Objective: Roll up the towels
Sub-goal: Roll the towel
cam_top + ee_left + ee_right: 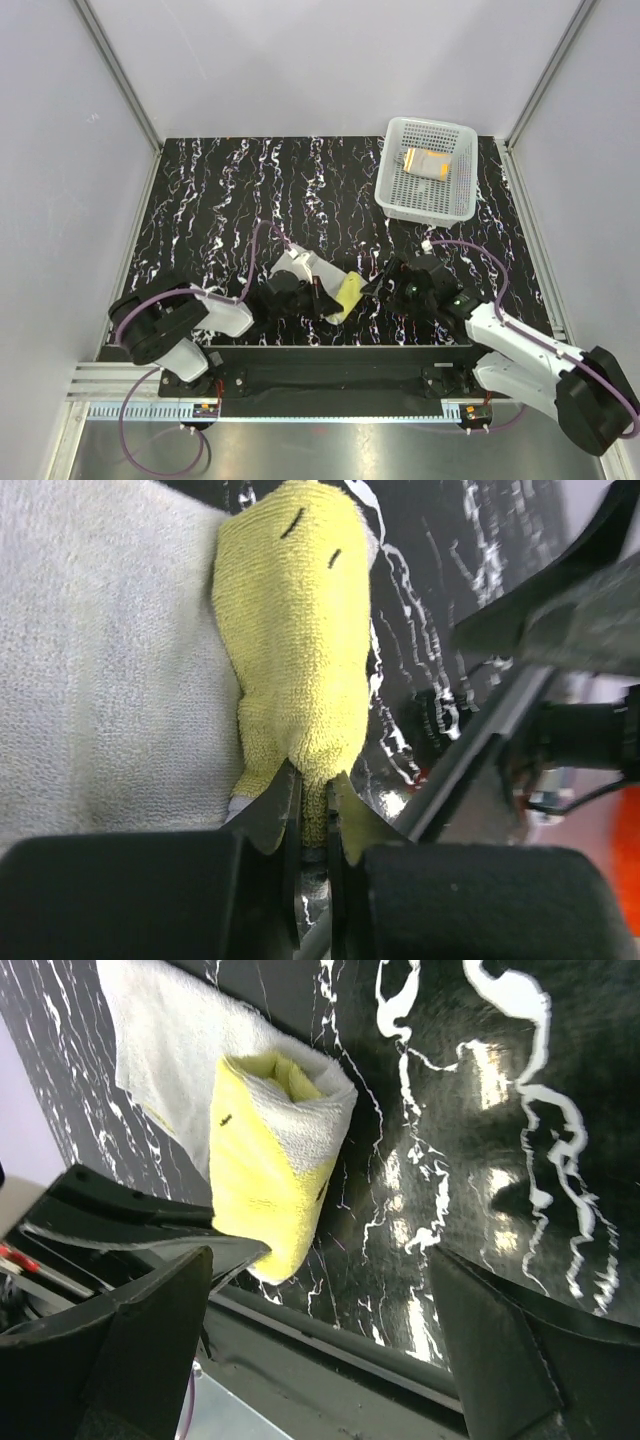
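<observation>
The yellow towel [348,295] lies partly rolled near the table's front edge, its grey-white reverse [100,660] spread out to the left. My left gripper [315,780] is shut on the yellow towel's lower edge [300,630]. In the right wrist view the yellow towel [265,1180] shows a rolled end with white inside. My right gripper [330,1340] stands open just right of it, with nothing between its fingers [500,1350]. From above, the right gripper [380,285] is close beside the left gripper [333,302]. The orange towel [428,163] lies rolled in the basket.
The white perforated basket [400,195] stands at the back right of the black marbled table [220,200]. A metal rail [330,355] runs along the front edge, right in front of both grippers. Grey walls enclose the table on three sides.
</observation>
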`<state>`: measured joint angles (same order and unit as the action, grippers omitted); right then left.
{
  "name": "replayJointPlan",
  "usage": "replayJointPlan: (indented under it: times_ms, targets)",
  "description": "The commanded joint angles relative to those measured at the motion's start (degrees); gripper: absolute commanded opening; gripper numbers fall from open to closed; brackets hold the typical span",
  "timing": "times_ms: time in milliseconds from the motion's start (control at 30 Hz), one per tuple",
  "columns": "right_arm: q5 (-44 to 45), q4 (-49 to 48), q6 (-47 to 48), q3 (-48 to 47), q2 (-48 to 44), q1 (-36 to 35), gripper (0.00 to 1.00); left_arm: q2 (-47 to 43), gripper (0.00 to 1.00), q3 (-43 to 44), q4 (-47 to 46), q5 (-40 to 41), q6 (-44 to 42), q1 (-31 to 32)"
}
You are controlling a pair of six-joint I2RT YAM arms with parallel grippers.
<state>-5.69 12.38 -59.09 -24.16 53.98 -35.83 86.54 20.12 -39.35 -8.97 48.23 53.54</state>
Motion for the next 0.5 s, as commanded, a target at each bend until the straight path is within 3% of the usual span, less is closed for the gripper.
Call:
replayJointPlan:
  times_ms: [0,200,467]
  targets:
    - [-3.80,-14.46,-0.76,1.92,2.87,0.15,0.95,3.10,0.00,-1.48,-16.51,-10.09,8.27,-2.56]
    - [-5.55,-26.52,-1.38,4.30,10.43,0.06,0.94,9.69,0.00,-2.54,-27.69,-16.07,14.08,-6.08]
    - [-6.70,-33.20,-1.64,3.42,19.75,-0.46,0.86,17.60,0.00,-1.05,-35.53,-20.12,17.16,-7.48]
